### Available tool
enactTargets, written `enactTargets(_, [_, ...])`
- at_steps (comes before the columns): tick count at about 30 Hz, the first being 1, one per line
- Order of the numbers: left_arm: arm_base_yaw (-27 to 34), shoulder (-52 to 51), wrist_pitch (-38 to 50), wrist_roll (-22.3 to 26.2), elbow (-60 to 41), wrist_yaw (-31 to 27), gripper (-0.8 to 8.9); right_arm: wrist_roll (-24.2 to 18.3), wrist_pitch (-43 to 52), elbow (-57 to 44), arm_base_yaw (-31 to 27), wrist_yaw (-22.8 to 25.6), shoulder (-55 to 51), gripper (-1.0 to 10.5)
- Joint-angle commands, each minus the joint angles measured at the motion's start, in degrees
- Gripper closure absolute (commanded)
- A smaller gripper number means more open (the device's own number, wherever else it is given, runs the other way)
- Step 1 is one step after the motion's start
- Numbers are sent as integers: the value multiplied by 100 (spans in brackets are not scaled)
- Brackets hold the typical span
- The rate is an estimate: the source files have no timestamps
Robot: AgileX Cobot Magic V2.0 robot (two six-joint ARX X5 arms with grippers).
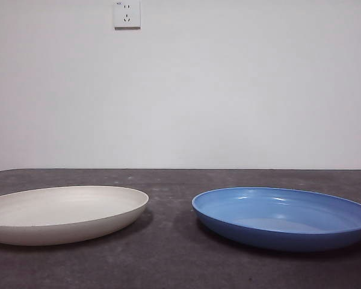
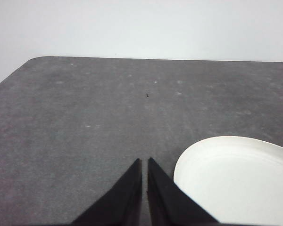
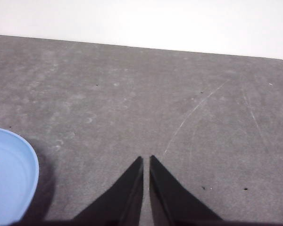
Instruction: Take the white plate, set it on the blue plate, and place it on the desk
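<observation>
The white plate [image 1: 63, 212] rests flat on the desk [image 1: 168, 253] at the left of the front view, and the blue plate [image 1: 283, 215] lies apart from it at the right. In the left wrist view the white plate [image 2: 236, 181] sits just beside my left gripper [image 2: 144, 160], whose jaws are shut and empty. My right gripper [image 3: 146, 157] is shut too, hovering over bare desk [image 3: 155, 94] with the blue plate's rim [image 3: 9, 179] off to its side. Neither arm appears in the front view.
A white wall with a power socket [image 1: 127, 14] stands behind the desk. The desk's far edge and a rounded corner [image 2: 35, 60] show in the left wrist view. A gap of bare desk separates the two plates.
</observation>
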Motion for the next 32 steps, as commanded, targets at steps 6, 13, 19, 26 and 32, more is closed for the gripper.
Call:
enactTargets(6, [13, 0, 66, -474, -116, 39, 798, 894, 68, -44, 17, -107, -11, 929])
enactTargets(13, [-68, 103, 68, -1038, 271, 48, 797, 1976, 50, 63, 26, -713, -4, 935])
enactTargets(19, [-382, 684, 133, -1344, 796, 55, 797, 2472, 13, 498, 173, -748, 87, 936])
enactTargets(26, [-863, 1628, 247, -1416, 1963, 133, 797, 2647, -686, 1676, 339, -826, 933, 936])
enactTargets(32, [-1073, 2481, -186, -1139, 3268, 435, 797, 2485, -1305, 2839, 365, -1408, 1838, 936])
